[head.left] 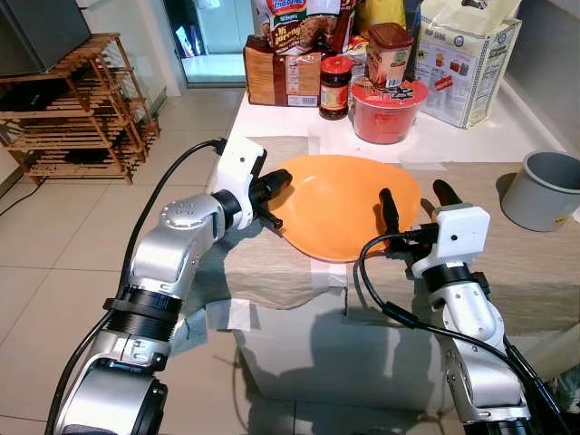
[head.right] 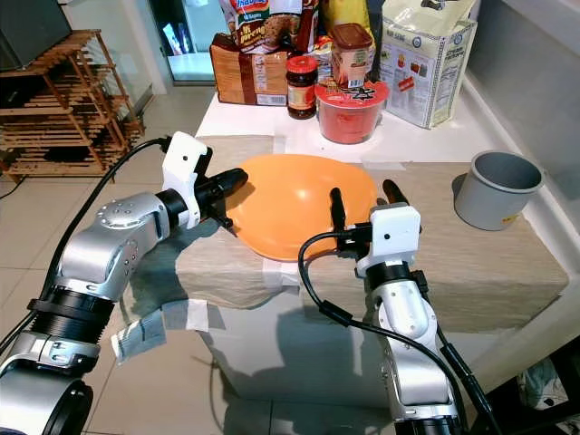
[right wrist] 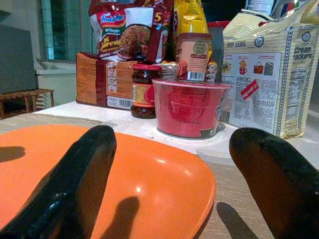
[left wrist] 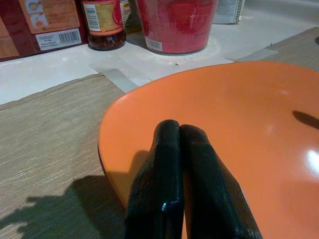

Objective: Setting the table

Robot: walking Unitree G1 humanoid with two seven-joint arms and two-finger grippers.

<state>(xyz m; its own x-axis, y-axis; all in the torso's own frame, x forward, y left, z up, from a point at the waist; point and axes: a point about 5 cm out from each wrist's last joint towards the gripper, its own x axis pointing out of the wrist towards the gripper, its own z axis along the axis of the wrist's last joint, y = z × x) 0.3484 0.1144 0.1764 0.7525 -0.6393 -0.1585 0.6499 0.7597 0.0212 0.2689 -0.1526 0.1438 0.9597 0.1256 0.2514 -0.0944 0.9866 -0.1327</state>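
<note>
Two black fingers [left wrist: 172, 174] of my left gripper [head.left: 275, 188] are pressed together with no gap between them, their tips lying at the near left rim of the orange plate [head.left: 340, 204]. Whether they actually pinch the rim or merely rest against it, I cannot tell. My right gripper [head.left: 416, 201] has its fingers [right wrist: 75, 184] spread wide: one finger lies over the plate's right portion, the other stands outside the rim, over the mat. The rim passes between them, and neither finger is seen to press on it.

The plate lies flat on a beige woven placemat [head.left: 526, 263] that covers the front part of a white counter [head.left: 471, 140]. The mat's edges are fixed with strips of pale tape [head.left: 231, 314].

Behind the plate, on the bare counter: a red instant-noodle cup [head.left: 388, 113], just beyond the far rim; a dark jar with a red lid [head.left: 334, 88] beside it; a brown box [head.left: 283, 77]; a noodle packet [right wrist: 130, 27] standing behind the jar; a cream cracker bag [head.left: 467, 63] to the right. A grey cup [head.left: 542, 190] stands on the mat, well apart from the plate on my right.

On the tiled floor to my left stands a wooden rack [head.left: 82, 104].
</note>
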